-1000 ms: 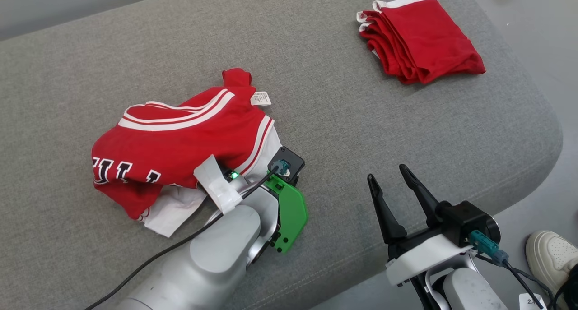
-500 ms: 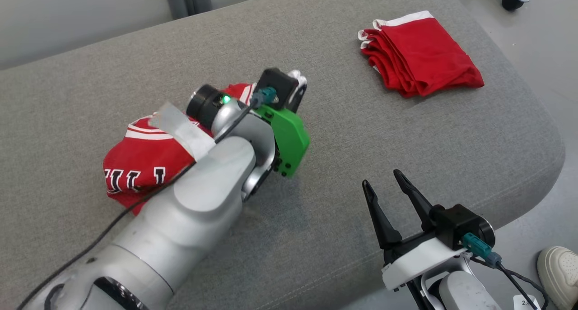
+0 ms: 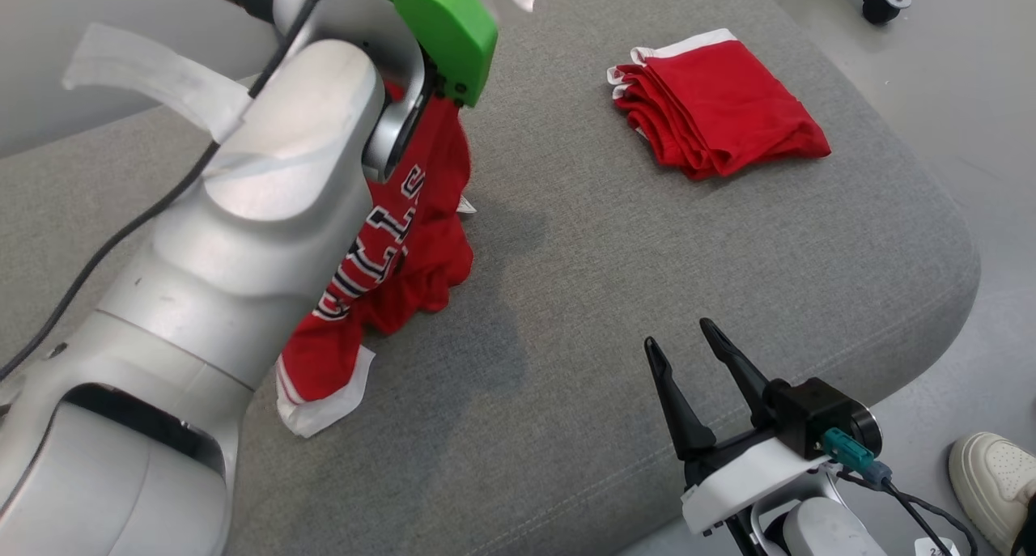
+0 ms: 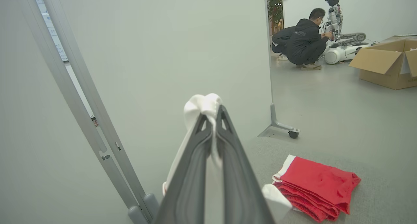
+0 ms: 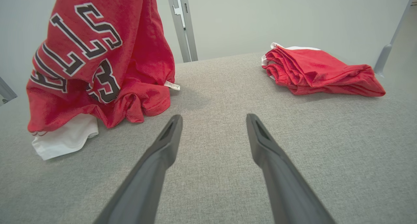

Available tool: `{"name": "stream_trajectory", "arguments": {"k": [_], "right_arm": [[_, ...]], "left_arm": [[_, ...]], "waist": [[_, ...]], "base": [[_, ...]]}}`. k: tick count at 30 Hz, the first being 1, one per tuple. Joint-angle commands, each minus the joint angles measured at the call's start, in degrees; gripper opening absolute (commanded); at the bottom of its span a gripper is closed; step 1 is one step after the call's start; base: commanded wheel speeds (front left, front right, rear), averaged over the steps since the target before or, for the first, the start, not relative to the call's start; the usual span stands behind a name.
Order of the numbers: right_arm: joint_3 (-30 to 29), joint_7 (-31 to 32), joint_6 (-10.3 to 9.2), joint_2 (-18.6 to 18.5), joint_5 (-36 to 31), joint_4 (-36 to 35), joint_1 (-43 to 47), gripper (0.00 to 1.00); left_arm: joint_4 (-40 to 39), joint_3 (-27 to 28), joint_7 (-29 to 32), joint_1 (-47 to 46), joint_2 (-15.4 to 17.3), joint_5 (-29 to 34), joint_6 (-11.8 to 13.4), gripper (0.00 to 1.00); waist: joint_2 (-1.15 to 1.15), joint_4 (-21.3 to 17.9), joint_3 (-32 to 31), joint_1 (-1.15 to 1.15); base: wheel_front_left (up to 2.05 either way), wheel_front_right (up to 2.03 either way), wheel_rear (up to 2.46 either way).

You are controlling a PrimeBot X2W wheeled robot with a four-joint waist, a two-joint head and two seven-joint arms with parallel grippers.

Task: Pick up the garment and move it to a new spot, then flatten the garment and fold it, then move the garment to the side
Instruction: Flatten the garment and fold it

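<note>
The garment (image 3: 405, 240) is a red jersey with black-and-white lettering and white trim. It hangs from my raised left arm, and its lower white hem (image 5: 65, 139) still rests on the grey cushion (image 3: 647, 256). In the left wrist view my left gripper (image 4: 211, 119) is shut on a bunch of the jersey's white fabric (image 4: 202, 103). Lower right, my right gripper (image 3: 678, 335) stands open above the cushion's front edge, holding nothing. In the right wrist view its fingers (image 5: 213, 119) point over bare cushion, with the jersey (image 5: 97, 54) to their left.
A folded red garment (image 3: 720, 115) lies at the cushion's far right (image 5: 319, 70). A white shoe (image 3: 991, 475) is on the floor at lower right. A partition's metal frame (image 4: 81, 97) and caster (image 4: 293, 134) stand behind. A person (image 4: 303, 41) crouches far off near a cardboard box (image 4: 387, 64).
My left arm has risen from the cushion with the jersey in its grip, so the garment went from lying crumpled to hanging. The head view has shifted a little. The right gripper has kept its pose.
</note>
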Motion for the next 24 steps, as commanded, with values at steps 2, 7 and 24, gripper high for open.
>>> {"name": "stream_trajectory", "arguments": {"k": [2, 7, 24], "right_arm": [[-0.05, -0.4, -0.08, -0.01, 0.16, 0.21, 0.58, 1.0], [-0.77, -0.33, -0.08, 0.0, -0.51, 0.5, 1.17, 1.0], [-3.44, 0.94, -0.08, -0.04, -3.27, -0.45, 4.34, 1.0]], "left_arm": [[-0.62, 1.52, -2.12, -2.33, 0.44, -0.39, 0.77, 0.0], [-2.62, 5.21, -6.25, -4.79, 0.87, -2.38, 1.36, 0.0], [-10.43, 9.76, -8.15, 30.62, 9.27, -11.43, 7.75, 0.0]], "waist": [[0.0, -0.13, -0.41, 0.0], [0.0, 1.36, -1.42, 0.0], [0.0, 17.46, -5.97, 0.0]], "base": [[0.0, 0.0, 0.0], [0.0, 0.0, 0.0], [0.0, 0.0, 0.0]]}}
